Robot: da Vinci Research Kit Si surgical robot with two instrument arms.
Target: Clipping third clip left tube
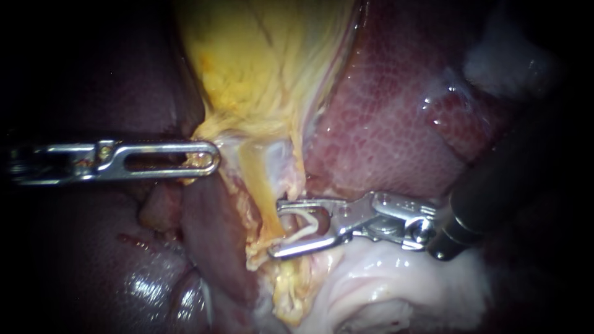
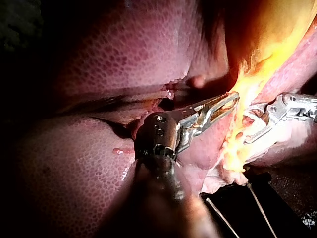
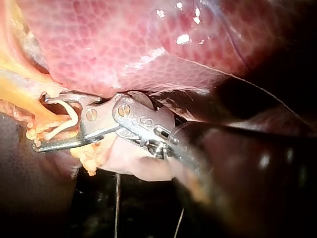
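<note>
My left instrument (image 1: 207,158) comes in from the left, its slotted jaws closed on the yellow fringe at the neck of the gallbladder (image 1: 260,55). Just right of them the tube (image 1: 257,179) runs downward (yellowish, glistening) between the jaws of my right instrument (image 1: 275,229). These stand wide apart and carry a white clip (image 1: 306,232) that touches both. The liver (image 1: 396,111) lies behind.
</note>
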